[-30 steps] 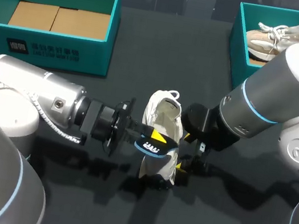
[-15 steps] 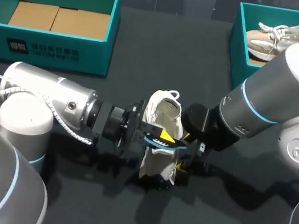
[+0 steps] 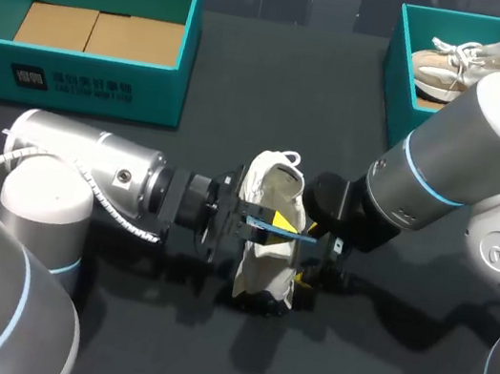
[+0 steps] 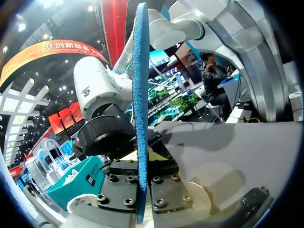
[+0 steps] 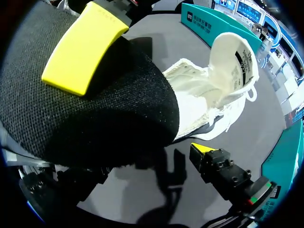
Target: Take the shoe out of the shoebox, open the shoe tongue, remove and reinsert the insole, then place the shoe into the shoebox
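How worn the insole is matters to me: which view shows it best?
The right wrist view: the insole fills it, its black fabric top facing the camera. The left wrist view shows only its blue edge, held in the left gripper; the head view shows a thin blue sliver at the shoe.

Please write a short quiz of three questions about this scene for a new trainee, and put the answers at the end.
1. True or false: the left gripper is shut on the insole.
2. Fill in: the beige shoe lies in the shoebox on the robot's ____ side.
3. Where is the white shoe? A) in the left shoebox B) on the table, outside both boxes C) beside the beige shoe
Key: 1 true; 2 right; 3 B.
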Controlling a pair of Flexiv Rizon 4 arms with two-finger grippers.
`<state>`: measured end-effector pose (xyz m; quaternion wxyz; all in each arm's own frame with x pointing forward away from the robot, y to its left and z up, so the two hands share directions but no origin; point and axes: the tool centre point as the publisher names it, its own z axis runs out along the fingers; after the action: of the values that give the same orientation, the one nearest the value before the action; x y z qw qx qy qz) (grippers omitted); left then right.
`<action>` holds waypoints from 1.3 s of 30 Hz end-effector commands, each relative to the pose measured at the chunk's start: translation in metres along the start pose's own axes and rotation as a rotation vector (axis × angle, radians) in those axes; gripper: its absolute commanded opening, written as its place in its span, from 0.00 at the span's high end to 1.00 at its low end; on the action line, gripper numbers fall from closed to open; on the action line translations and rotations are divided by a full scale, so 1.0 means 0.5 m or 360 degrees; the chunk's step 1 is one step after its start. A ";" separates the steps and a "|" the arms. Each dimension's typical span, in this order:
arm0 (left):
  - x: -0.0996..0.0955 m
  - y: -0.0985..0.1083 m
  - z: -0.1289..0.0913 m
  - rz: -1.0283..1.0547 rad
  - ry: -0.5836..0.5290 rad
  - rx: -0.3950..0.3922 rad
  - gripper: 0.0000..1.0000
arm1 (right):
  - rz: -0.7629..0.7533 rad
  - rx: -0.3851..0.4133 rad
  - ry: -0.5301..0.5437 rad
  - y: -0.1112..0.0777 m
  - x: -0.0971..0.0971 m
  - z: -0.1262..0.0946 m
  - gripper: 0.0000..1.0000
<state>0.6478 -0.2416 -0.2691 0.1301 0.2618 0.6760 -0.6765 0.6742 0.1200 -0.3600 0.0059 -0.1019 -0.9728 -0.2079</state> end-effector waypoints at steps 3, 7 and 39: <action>0.020 -0.021 -0.017 -0.0009 -0.0030 -0.0021 1.00 | 0.0001 0.0000 -0.0005 -0.001 0.002 0.001 0.00; 0.028 -0.021 -0.025 -0.0007 -0.0042 -0.0024 1.00 | 0.0001 0.0000 -0.0005 -0.001 0.002 0.001 0.00; 0.023 0.071 -0.019 0.0160 -0.0108 -0.0096 1.00 | 0.0001 0.0000 -0.0005 -0.001 0.002 0.001 0.00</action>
<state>0.6572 -0.2286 -0.3007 0.1902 0.2701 0.6783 -0.6564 0.6743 0.1202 -0.3601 0.0059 -0.1018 -0.9728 -0.2077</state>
